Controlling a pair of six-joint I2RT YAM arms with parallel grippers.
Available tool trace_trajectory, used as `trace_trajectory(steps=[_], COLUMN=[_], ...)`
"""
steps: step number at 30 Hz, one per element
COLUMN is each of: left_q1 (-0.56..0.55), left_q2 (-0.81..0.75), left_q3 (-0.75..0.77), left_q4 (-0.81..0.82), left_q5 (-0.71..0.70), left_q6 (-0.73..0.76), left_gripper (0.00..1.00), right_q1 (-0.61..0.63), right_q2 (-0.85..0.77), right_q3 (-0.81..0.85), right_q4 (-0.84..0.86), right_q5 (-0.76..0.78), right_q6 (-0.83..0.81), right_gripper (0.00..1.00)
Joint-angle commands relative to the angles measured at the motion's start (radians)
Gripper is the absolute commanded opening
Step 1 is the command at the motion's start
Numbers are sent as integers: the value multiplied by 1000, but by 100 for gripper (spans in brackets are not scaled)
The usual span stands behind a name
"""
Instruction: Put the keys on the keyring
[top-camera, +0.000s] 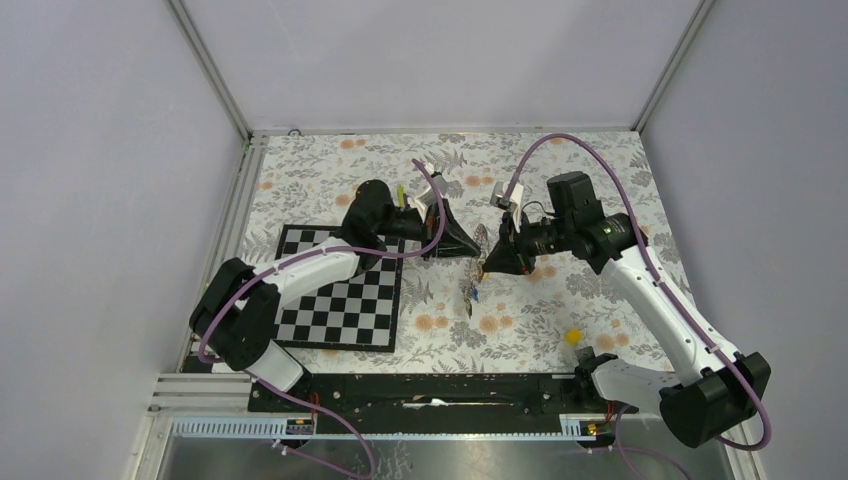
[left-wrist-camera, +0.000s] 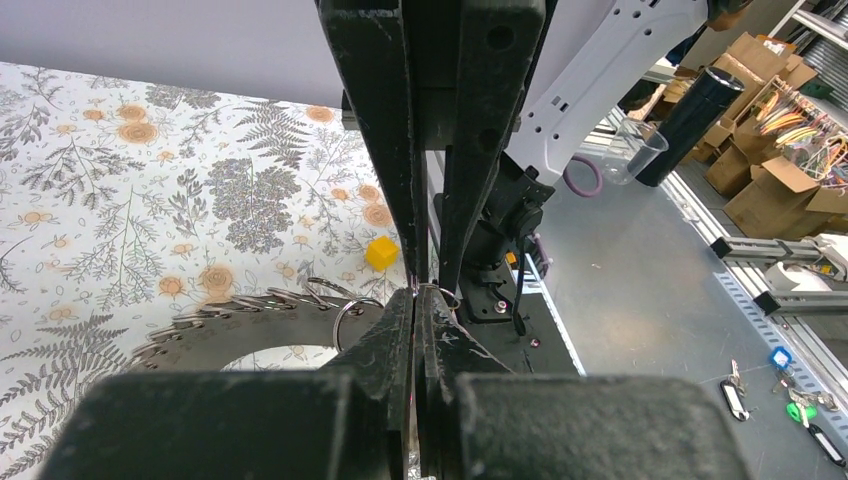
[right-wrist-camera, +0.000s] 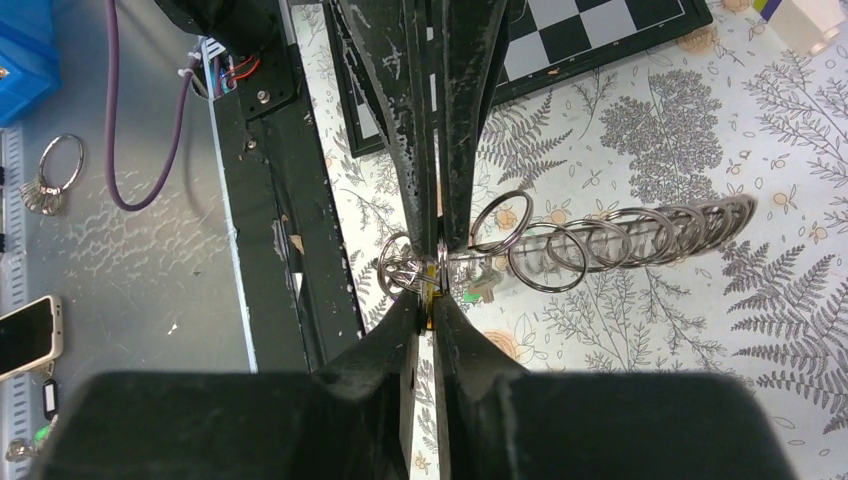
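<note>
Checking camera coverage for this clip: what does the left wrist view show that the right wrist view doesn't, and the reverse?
Left wrist only: the yellow cube, the right arm's white link, cardboard boxes in the background. Right wrist only: the chessboard, a phone, an orange-headed key apparently pinched in the right end effector. Both: the keyring with its small split rings, and the floral cloth.

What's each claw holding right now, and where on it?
Left claw pinches the keyring at its rim. Right claw looks shut on the keys, by their small ring; contact partly hidden.
</note>
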Motion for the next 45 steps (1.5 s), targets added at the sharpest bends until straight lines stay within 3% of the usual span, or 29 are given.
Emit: trace_trajectory(steps=[1, 7, 20, 24, 33, 45], left_q1=[4, 4, 5, 5, 6, 10], left_q2=[-18, -13, 17, 25, 20, 26], left_q3=[-4, -33, -49, -48, -70, -70], left_q4=[147, 235, 423, 431, 411, 417], left_q5=[-44, -90, -75, -76, -56, -24], left_q6=[-52, -133, -268, -273, -235, -236], left_gripper=[0, 0, 0, 0, 0, 0], right_q1=[-6, -6, -6, -6, -7, -21], right_q2=[2, 5, 25, 35, -2, -87], right_q3=[-9, -24, -60, -55, -6, 55], right_q4=[33, 49, 91, 93, 66, 5], right_q5=[-35, -32, -31, -41, -2, 27], right_q6=[7, 15, 47, 50, 19, -66], right_gripper=[13, 7, 10, 15, 39, 39])
